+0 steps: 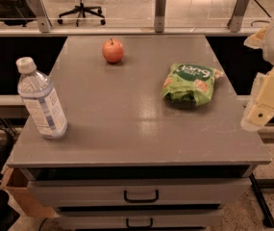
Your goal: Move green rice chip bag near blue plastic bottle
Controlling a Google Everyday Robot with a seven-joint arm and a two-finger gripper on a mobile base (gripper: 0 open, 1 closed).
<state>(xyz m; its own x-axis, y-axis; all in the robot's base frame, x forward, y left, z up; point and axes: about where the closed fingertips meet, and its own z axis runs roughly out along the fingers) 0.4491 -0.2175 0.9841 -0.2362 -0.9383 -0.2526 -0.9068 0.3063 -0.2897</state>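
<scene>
The green rice chip bag lies flat on the right side of the grey table top, its dark green logo facing up. The blue plastic bottle stands upright near the table's front left corner, with a white cap and a pale blue label. My gripper hangs off the table's right edge, to the right of the bag and slightly nearer the front. It is apart from the bag and holds nothing that I can see.
A red apple sits at the back middle of the table. Drawers with dark handles are under the top. A rail with metal posts runs behind the table, and office chairs stand beyond it. A cardboard box is at the lower left.
</scene>
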